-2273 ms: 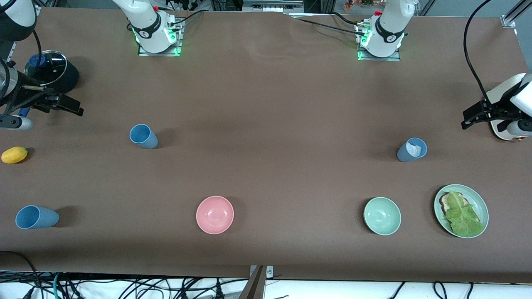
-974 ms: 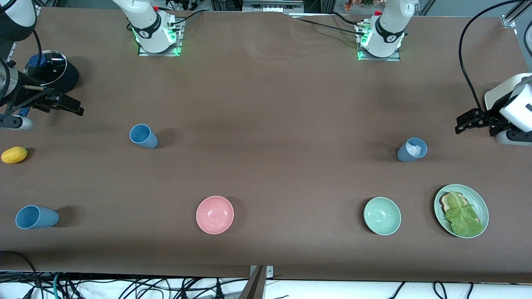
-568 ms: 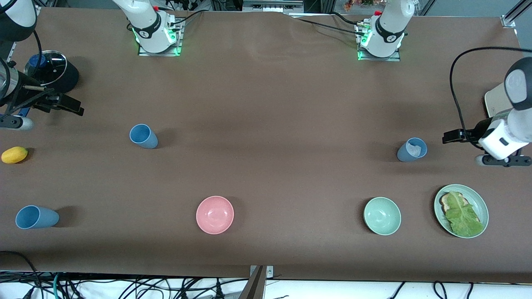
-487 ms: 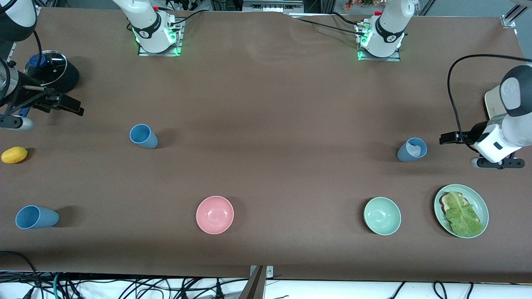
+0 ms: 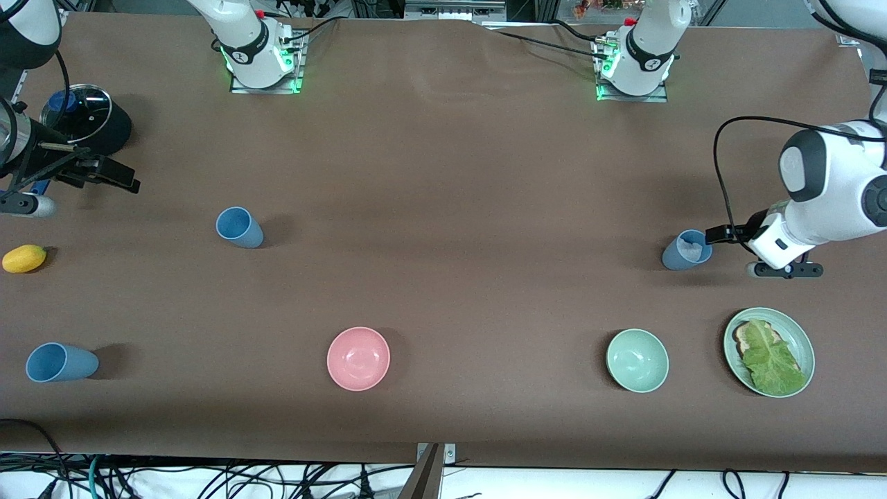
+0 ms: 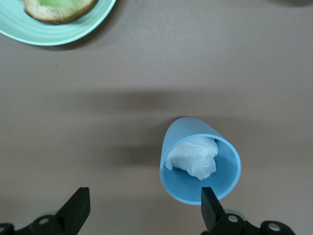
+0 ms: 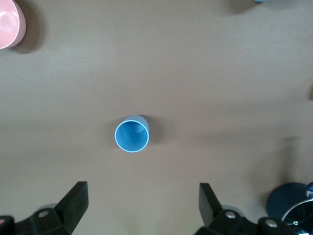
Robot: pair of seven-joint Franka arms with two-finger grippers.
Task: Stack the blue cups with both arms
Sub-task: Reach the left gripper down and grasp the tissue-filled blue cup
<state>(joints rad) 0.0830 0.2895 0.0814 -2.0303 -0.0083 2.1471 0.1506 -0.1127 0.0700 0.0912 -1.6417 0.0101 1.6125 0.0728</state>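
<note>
A slate-blue cup (image 5: 686,250) with crumpled white paper inside stands toward the left arm's end of the table. My left gripper (image 5: 715,234) is open above and just to the side of it, with its fingers still higher than the cup's rim (image 6: 200,161). A brighter blue cup (image 5: 239,227) stands toward the right arm's end; it shows in the right wrist view (image 7: 131,134). Another blue cup (image 5: 61,362) sits nearer the front camera. My right gripper (image 5: 128,181) waits open and empty over the table's end (image 7: 142,203).
A pink bowl (image 5: 358,358), a green bowl (image 5: 637,360) and a green plate (image 5: 804,339) with bread and lettuce lie nearer the front camera. A yellow fruit (image 5: 24,258) and a black pot with a glass lid (image 5: 86,125) sit by the right gripper.
My left arm has swung in from the table's end and brought its open gripper above and just to the side of the slate-blue cup. The right arm and the cups have not moved.
</note>
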